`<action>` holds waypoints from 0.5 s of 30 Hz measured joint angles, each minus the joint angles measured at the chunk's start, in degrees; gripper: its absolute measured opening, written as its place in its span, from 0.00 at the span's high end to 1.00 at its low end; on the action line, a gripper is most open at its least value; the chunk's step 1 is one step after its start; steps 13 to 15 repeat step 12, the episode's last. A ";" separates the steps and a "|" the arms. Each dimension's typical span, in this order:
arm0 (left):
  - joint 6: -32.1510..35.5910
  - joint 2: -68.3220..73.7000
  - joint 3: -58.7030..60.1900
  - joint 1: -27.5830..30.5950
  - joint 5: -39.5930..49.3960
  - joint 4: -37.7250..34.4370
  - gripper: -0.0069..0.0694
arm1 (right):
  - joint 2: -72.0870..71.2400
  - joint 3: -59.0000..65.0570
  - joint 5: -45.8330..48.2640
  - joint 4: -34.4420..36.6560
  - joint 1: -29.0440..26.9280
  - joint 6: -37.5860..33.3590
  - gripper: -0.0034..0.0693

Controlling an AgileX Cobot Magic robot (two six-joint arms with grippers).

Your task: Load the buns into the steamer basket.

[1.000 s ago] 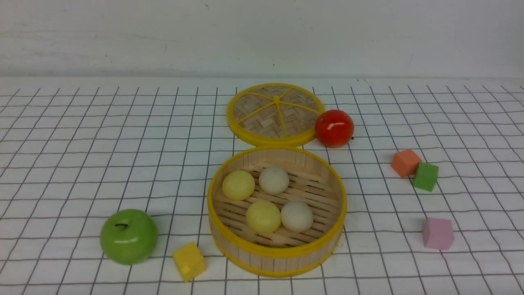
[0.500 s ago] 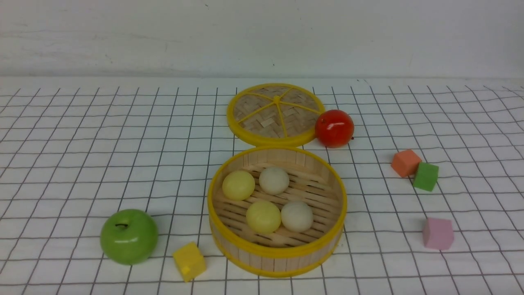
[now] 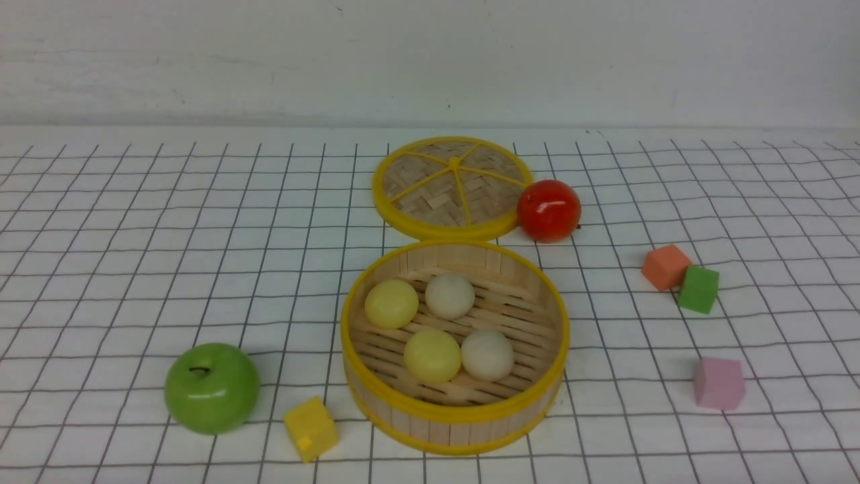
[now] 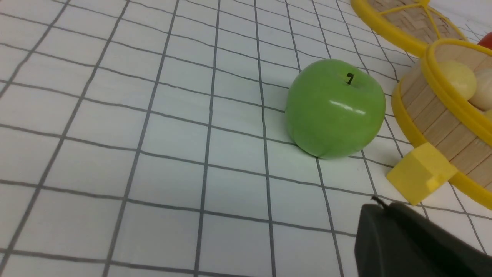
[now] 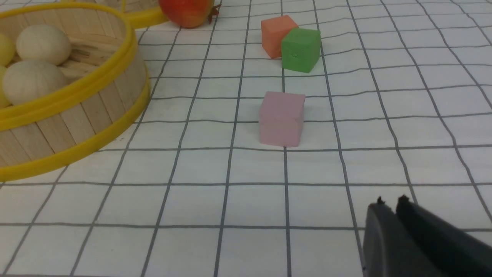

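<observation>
Nothing on the cloth is shifting since the earlier frames. Four matte round buns (image 3: 440, 323), two pale yellow and two off-white, are sitting inside the slatted bamboo steamer basket (image 3: 457, 417). The woven lid (image 3: 451, 188) is lying flat behind it, touching a glossy red apple (image 3: 548, 210). The left gripper (image 4: 380, 206) is staying closed and empty near the green apple (image 4: 334, 107); the right gripper (image 5: 389, 204) is showing a thin slit between its jaws, holding nothing.

Steamer basket (image 3: 454, 413) sits mid-surface, open on top, w/ four buns (image 3: 440, 327) filling part of its floor. Lid (image 3: 451, 189) lies flat just behind it, red apple (image 3: 548, 210) touching lid's right edge. Front-left approach blocked by green apple (image 3: 211, 388) & yellow cube (image 3: 310, 428). Right side: orange cube (image 3: 665, 267) touching green cube (image 3: 699, 289), pink cube (image 3: 719, 383) apart; open lanes between. Far left surface (image 3: 121, 235) bare.
</observation>
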 joint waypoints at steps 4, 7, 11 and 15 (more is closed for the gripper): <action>0.00 0.00 0.00 0.00 0.00 0.00 0.93 | 0.00 0.00 0.00 0.00 0.00 0.00 0.89; 0.00 0.00 0.00 0.00 0.00 0.00 0.93 | 0.00 0.00 0.00 0.00 0.00 0.00 0.89; 0.00 0.00 0.00 0.00 0.00 0.00 0.92 | 0.00 0.00 0.00 0.00 0.00 0.00 0.88; 0.00 0.00 0.00 0.00 0.00 0.00 0.92 | 0.00 0.00 0.00 0.00 0.00 0.00 0.88</action>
